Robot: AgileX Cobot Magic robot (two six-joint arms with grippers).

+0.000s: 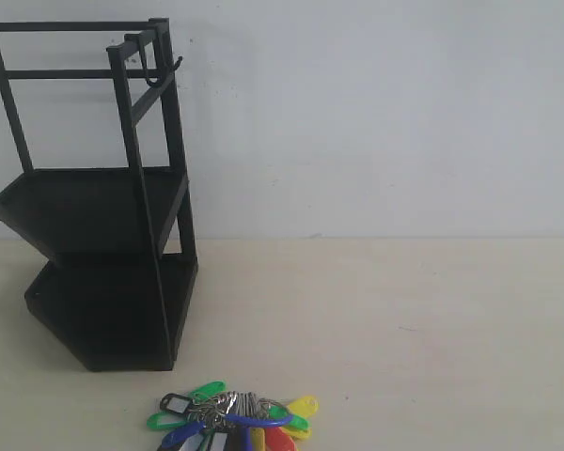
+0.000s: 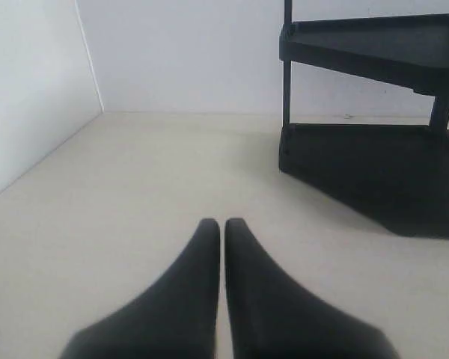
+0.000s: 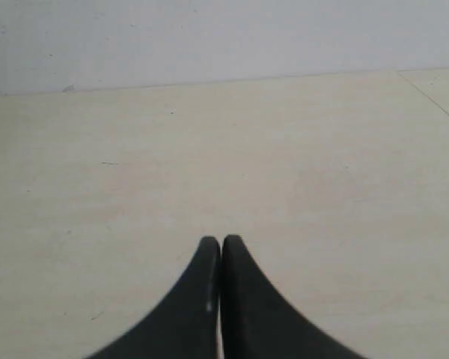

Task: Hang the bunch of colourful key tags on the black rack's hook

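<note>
The colourful key tag bunch (image 1: 233, 423) lies flat on the table at the near edge of the exterior view, with its blue loop across the metal rings. The black rack (image 1: 103, 216) stands at the back left, and its two trays also show in the left wrist view as the black rack (image 2: 374, 164). The hook (image 1: 155, 70) sticks out from the rack's top bar with nothing on it. Neither gripper appears in the exterior view. My left gripper (image 2: 222, 222) is shut and empty, well above bare table. My right gripper (image 3: 221, 239) is shut and empty too.
A pale wall runs behind the beige table (image 1: 404, 319). A white side panel (image 2: 30, 97) borders the table in the left wrist view. A seam or edge (image 3: 430, 93) crosses the far corner in the right wrist view.
</note>
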